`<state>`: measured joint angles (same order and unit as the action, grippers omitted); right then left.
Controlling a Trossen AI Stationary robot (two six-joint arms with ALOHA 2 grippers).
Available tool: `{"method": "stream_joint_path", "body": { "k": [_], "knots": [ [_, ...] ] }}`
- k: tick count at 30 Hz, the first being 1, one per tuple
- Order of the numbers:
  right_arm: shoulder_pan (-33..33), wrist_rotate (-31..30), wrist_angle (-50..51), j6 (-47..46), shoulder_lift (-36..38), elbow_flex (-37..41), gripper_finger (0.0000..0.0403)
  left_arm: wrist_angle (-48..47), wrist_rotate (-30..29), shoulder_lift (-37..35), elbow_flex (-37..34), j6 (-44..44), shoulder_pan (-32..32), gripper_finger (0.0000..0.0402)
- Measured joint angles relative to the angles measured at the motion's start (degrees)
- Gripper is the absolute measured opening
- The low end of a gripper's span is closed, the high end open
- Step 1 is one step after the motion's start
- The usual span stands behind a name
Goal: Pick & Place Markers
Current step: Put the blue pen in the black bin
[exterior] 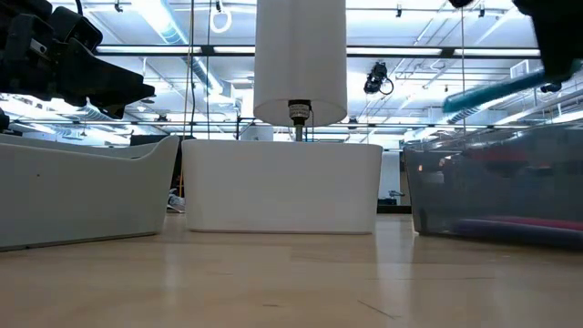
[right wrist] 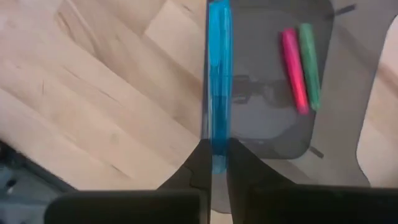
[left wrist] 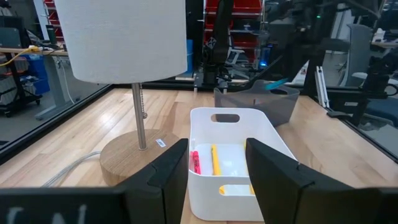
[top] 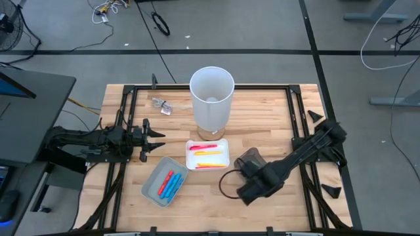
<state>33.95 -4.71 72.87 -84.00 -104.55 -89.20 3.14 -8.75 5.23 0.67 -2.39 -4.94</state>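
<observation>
I've got the right gripper pinching a blue marker, hanging over the dark tray in front of the lamp; pink and green markers lie inside that tray. Nearer the lamp, the white tray holds red and yellow markers. My left gripper waits spread beside the lamp.
</observation>
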Motion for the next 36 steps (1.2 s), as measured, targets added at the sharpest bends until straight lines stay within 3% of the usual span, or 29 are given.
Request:
{"method": "stream_joint_path", "body": {
  "k": [9,18,36],
  "knots": [
    [0.0,0.7,-5.5,5.1,11.7,14.3,0.0021,0.0,0.0,0.0,0.0,0.0,0.0,0.0165],
    [-0.1,2.3,-9.9,6.3,19.9,22.7,0.0022,0.0,0.0,0.0,0.0,0.0,0.0,0.0165],
    [-1.5,1.7,-21.1,6.9,21.5,34.1,0.0022,0.0,0.0,0.0,0.0,0.0,0.0,0.0165]
  ]
}}
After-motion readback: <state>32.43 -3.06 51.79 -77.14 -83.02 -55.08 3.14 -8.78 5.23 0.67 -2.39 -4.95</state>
